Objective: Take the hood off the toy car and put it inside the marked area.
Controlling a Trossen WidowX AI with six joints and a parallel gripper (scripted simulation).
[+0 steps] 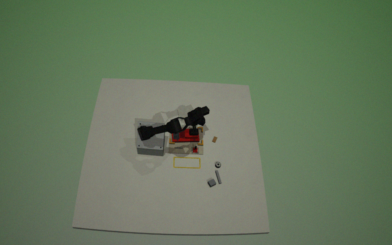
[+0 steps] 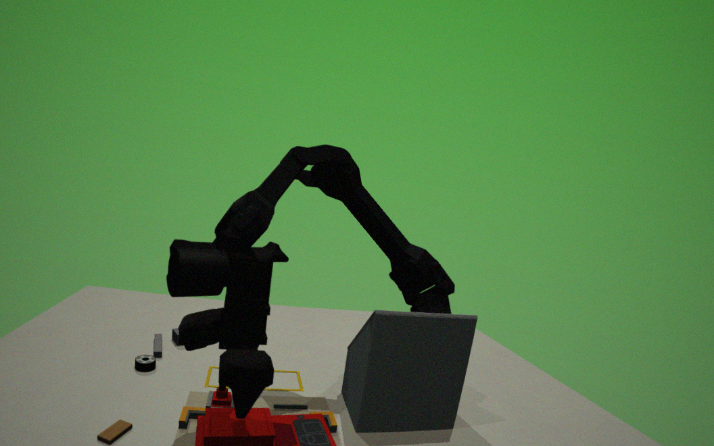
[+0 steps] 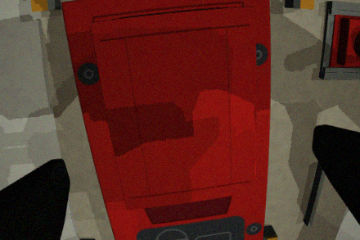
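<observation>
Wrist view: black pincer spread wide above flat, boxy red toy car.

Top view: high overhead, far off, facing down and slightly tilted; takes in the whole white table with the toy car near its middle.
Exterior view: low, near table height, close to the toy car, which sits cut off at the bottom edge; faces across it toward the yellow marked area behind.
Wrist view: on the arm, directly above the toy car, very close, facing straight down.
Shared: all three include the toy car; top and exterior also share the marked area and grey base block.
</observation>
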